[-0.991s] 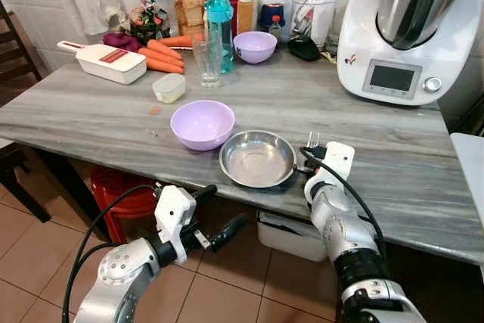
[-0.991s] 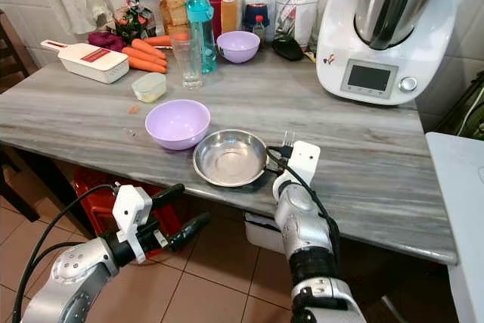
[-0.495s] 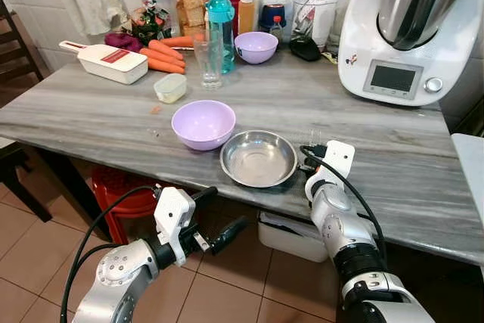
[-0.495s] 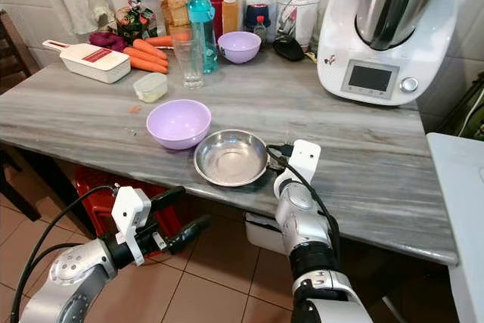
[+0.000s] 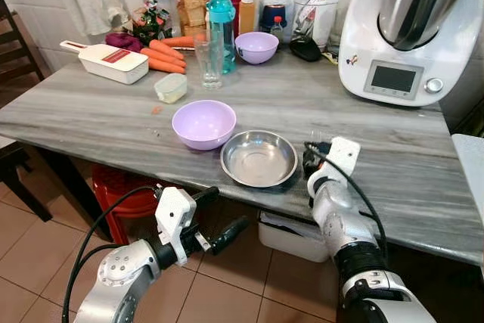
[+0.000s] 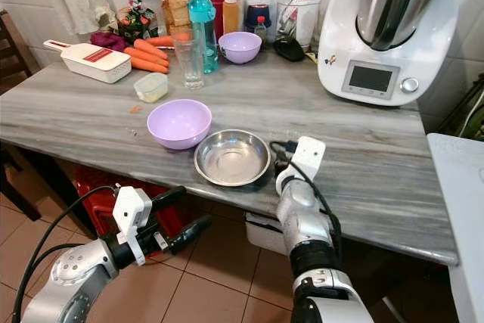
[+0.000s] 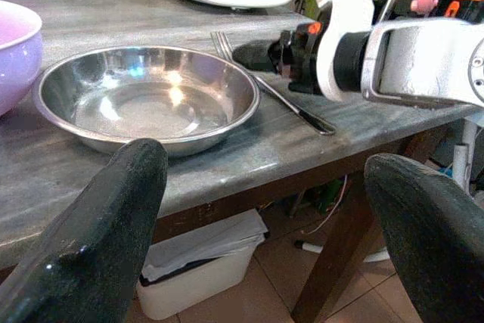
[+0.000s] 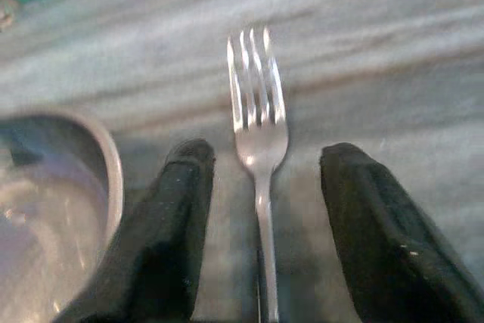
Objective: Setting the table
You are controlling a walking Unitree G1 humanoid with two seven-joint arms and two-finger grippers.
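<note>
The right claw [image 8: 261, 240] hovered just over the table [image 5: 393, 149] with its fingers [image 8: 175, 217] spread apart, and the fork [image 8: 255, 126] lay flat between them, touching neither. Just to that claw's left sat the steel bowl [image 5: 259, 158], with a purple bowl [image 5: 203, 123] beyond it. The left claw [image 5: 215, 213] hung in front of the table edge, fingers apart and holding nothing.

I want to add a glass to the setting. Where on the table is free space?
Free: the table right of the fork, before the cooker; also left of the lilac bowl, before the slicer. Crowded: the back row around the bottle.
</note>
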